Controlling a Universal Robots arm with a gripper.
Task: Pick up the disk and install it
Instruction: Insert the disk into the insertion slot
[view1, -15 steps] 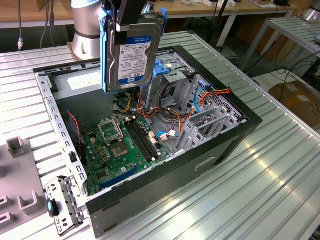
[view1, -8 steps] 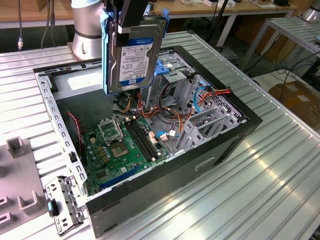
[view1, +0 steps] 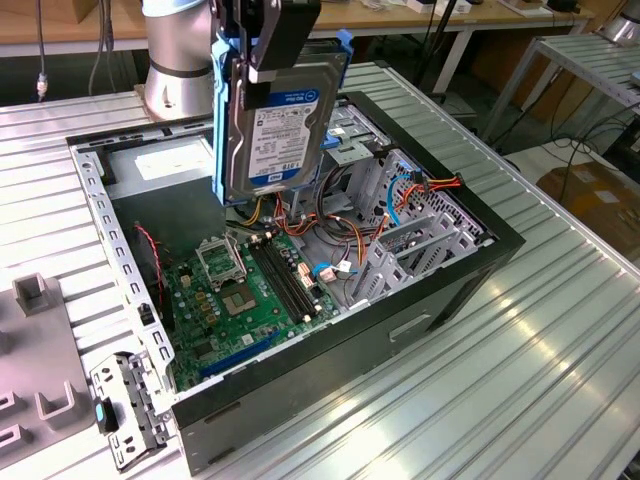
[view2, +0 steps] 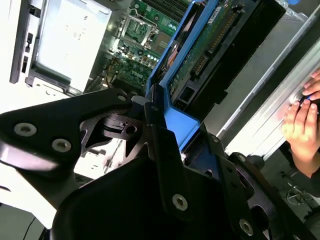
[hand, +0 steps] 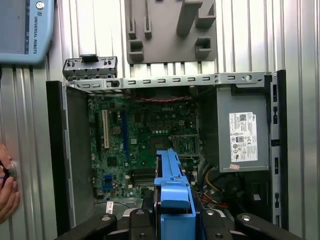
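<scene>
Disk (view1: 275, 115): hangs on edge in mid-air above the open computer case (view1: 330, 375), clear of everything inside. Turns its silver face and blue-and-white label toward the exterior view, with blue plastic carrier along both long edges. Sits over the middle of the case, above the green motherboard (view1: 245, 290) and a bundle of coloured cables (view1: 300, 215). Has the grey drive cage (view1: 400, 245) on the exterior view's right and the grey box with white sticker (view1: 165, 165) on the exterior view's left.

Gripper (view1: 265, 50): clamped on the disk's upper end, black fingers (view1: 278, 35) pressing the carrier from both sides. Appears in the second wrist view as dark linkage closed around the blue frame, with the disk's green circuit-board underside running away toward the case. Frames the carrier's blue end in the first wrist view, over the motherboard and beside the stickered grey box.

Case: lies on its side, lid off, on a ribbed metal table (view1: 520, 380).

Around the case: a loose metal bracket (view1: 125, 410) with a small teal tab, on the table just beside the near corner; grey fixture blocks (view1: 35, 295) near it; the arm's round base (view1: 175, 70) standing behind the case.

Person's hand (view2: 300, 122): rests against the ribbed table outside the case wall, well apart from the disk.

Grey-blue tablet (hand: 25, 30): lies on the table, beyond the case.
</scene>
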